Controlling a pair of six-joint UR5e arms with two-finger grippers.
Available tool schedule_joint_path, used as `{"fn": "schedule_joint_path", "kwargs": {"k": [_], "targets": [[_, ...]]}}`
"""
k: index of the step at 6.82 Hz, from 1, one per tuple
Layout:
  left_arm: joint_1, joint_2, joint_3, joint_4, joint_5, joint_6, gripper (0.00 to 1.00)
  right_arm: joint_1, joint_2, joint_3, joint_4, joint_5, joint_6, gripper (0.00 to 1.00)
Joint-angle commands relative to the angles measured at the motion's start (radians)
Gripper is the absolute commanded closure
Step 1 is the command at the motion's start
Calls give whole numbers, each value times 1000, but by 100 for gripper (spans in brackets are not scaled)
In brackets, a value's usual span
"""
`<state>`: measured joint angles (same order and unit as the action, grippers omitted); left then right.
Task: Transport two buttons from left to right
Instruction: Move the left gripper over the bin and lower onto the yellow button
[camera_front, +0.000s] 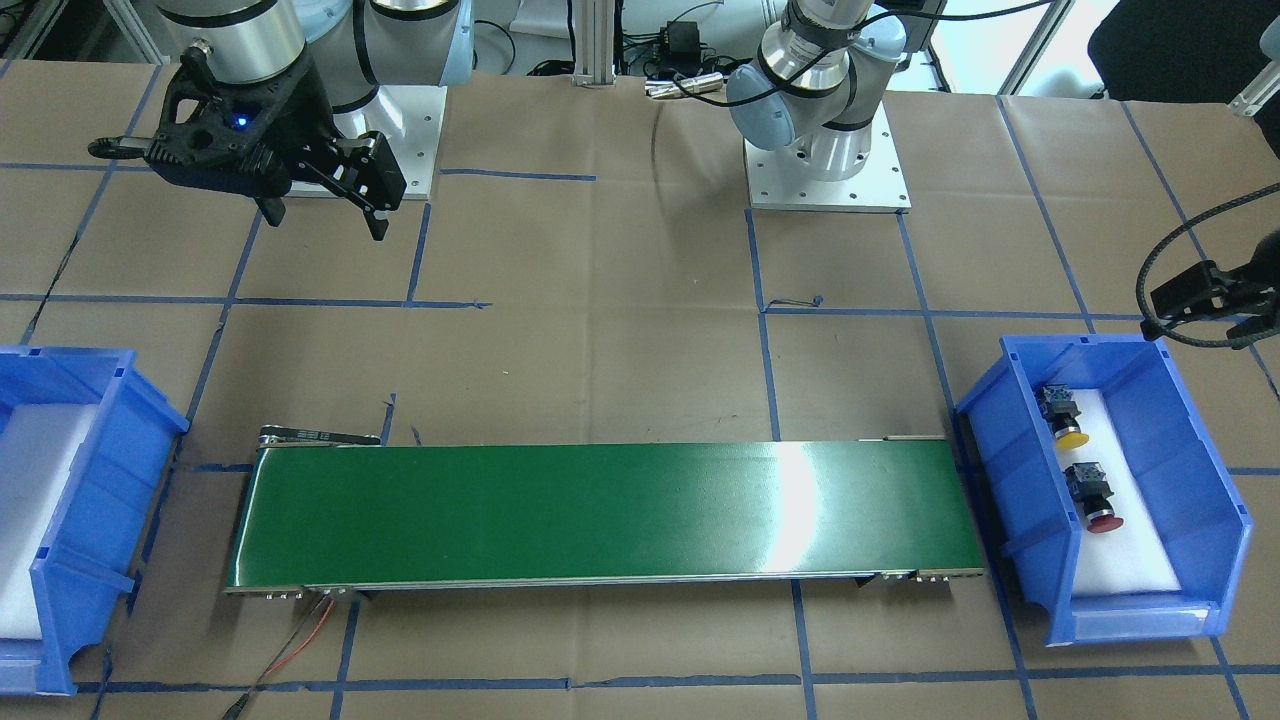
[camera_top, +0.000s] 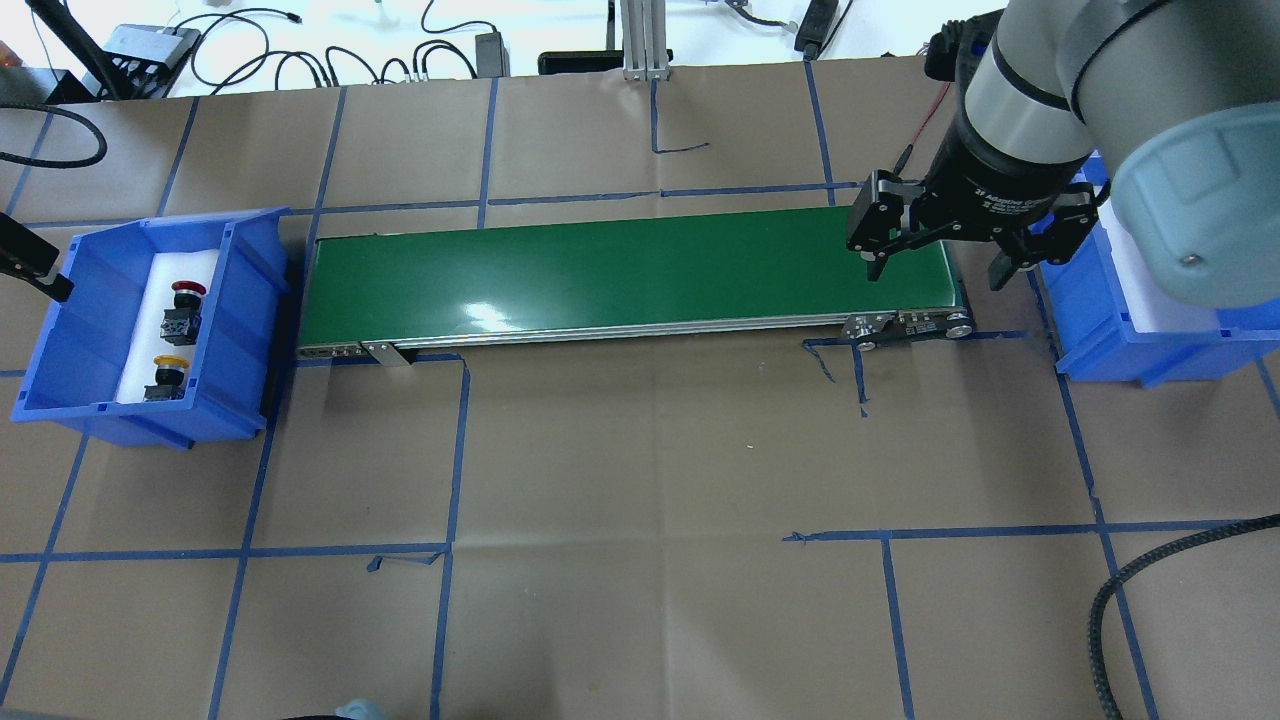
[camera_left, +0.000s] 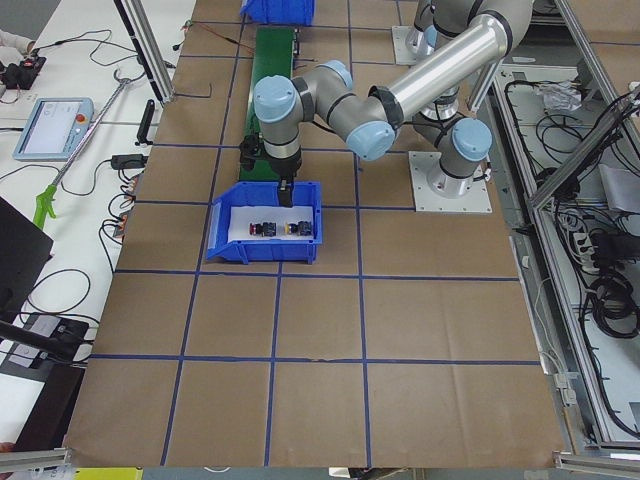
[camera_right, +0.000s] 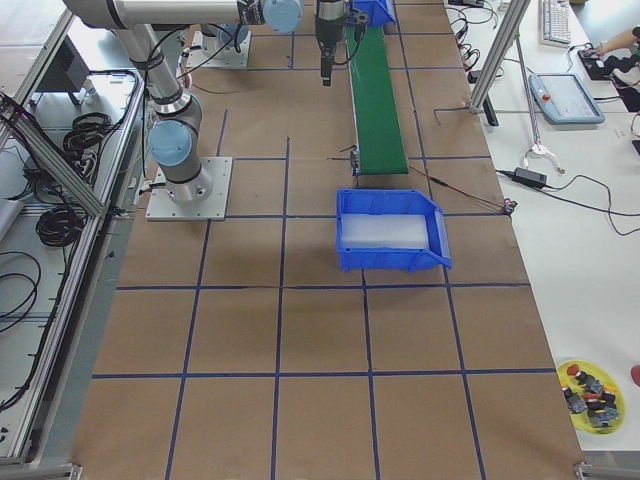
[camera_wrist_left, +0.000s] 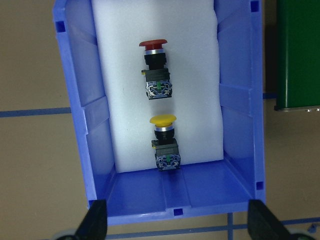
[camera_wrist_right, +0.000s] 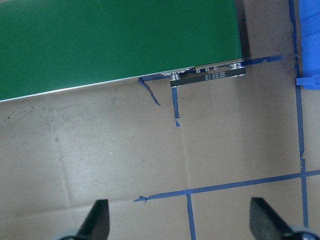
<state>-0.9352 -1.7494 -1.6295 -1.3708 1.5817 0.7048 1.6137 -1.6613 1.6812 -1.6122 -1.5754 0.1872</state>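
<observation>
The yellow button (camera_wrist_left: 165, 142) and red button (camera_wrist_left: 156, 70), likely light and rigid, are lying on foam (camera_wrist_left: 200, 60), offering boxy bodies for gripping. The left tool (camera_wrist_left: 180, 222) and right tool (camera_wrist_right: 180, 220) are gaping apart.

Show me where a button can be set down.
Bare: the green conveyor belt and the white foam pad in the right blue plastic bin. Crowded: the left blue plastic bin, holding the red-capped button and yellow-capped button.

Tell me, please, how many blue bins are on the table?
2. The left bin, at the conveyor belt's left end, holds the red button and yellow button; the right bin, at its right end, shows only white foam.
</observation>
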Motion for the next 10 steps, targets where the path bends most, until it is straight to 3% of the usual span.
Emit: {"fn": "schedule_joint_path", "kwargs": {"k": [1,4,6,8,10], "targets": [[0,-7,-116,146,-3,-2,1,0,0,0,0,0,0,0],[1,-42,-236,323,-11,-2,1,0,-2,17,2,0,0,0],[4,-83,-254,352,-12,-4,1,0,-2,18,0,0,0,0],[6,-154,-295,488,-9,-2,1,0,0,18,0,1,2,0],[4,-171,-302,509,-2,-7,1,0,0,18,0,2,2,0]]}}
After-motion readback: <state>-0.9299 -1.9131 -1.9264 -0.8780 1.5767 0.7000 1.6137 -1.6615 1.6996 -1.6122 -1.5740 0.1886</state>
